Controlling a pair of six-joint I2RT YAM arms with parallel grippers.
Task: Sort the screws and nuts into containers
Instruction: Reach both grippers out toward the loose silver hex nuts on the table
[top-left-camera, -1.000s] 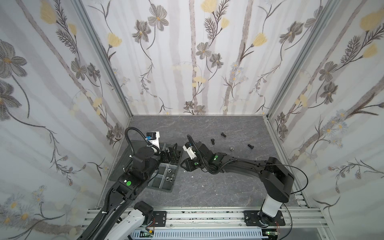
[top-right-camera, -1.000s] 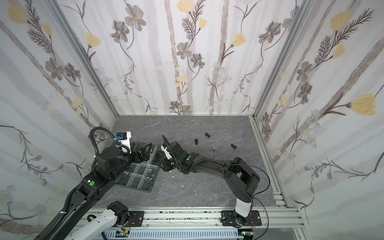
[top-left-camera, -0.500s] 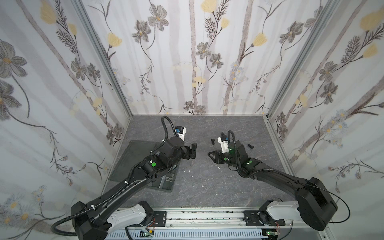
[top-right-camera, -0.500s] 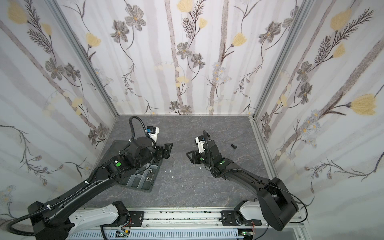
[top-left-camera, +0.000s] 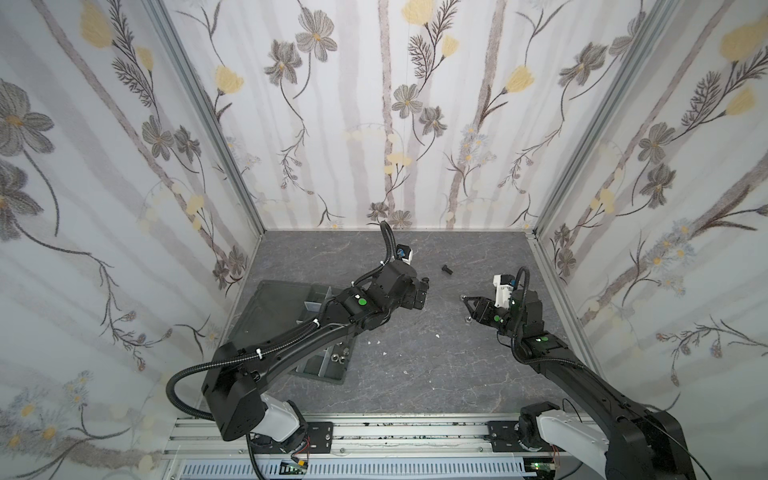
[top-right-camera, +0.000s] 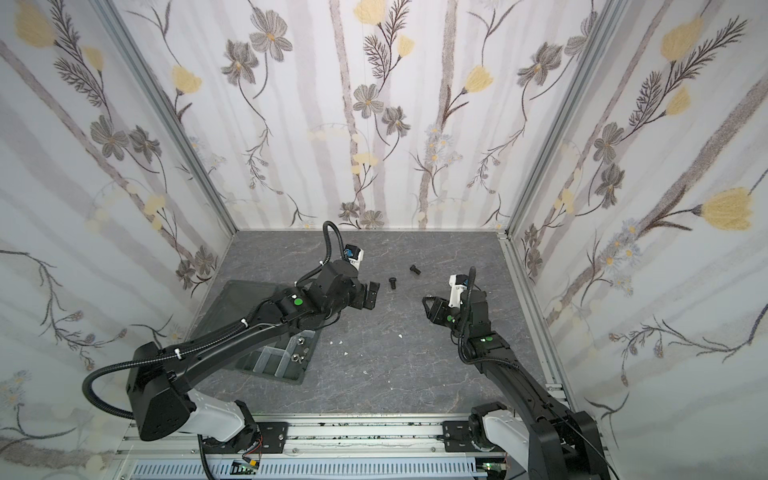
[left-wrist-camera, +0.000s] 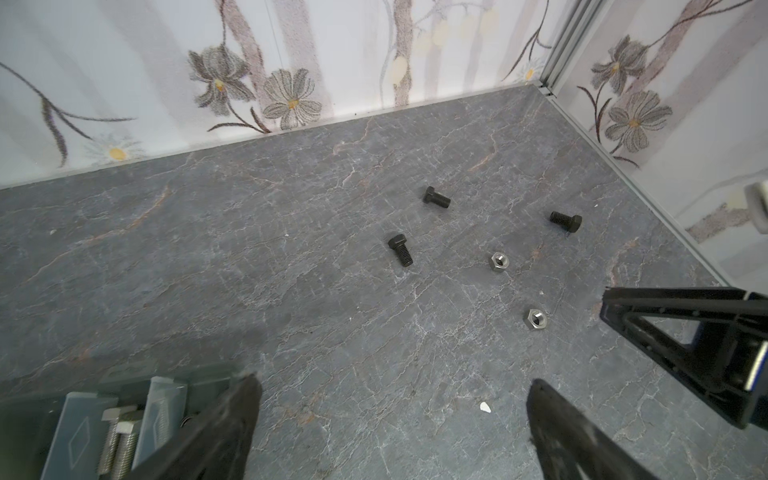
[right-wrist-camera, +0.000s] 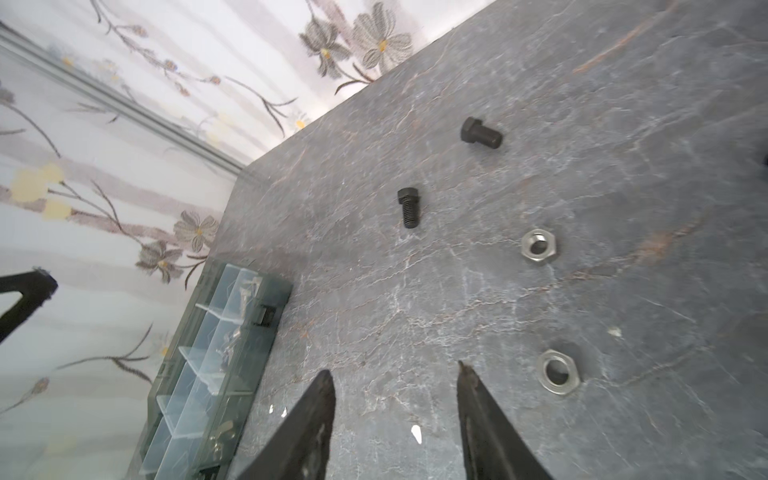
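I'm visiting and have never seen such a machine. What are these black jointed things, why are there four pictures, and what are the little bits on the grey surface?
Those are two robot arms, set to sort small hardware. Two pictures look down on the whole scene from above. The other two come from a camera on each arm's wrist, looking out past its two-fingered tool. On the grey table lie three black screws and two silver nuts, plus white flecks. On the left arm's side sits a divided tray holding silver screws and other nuts. The left tool and right tool are both open and hold nothing.
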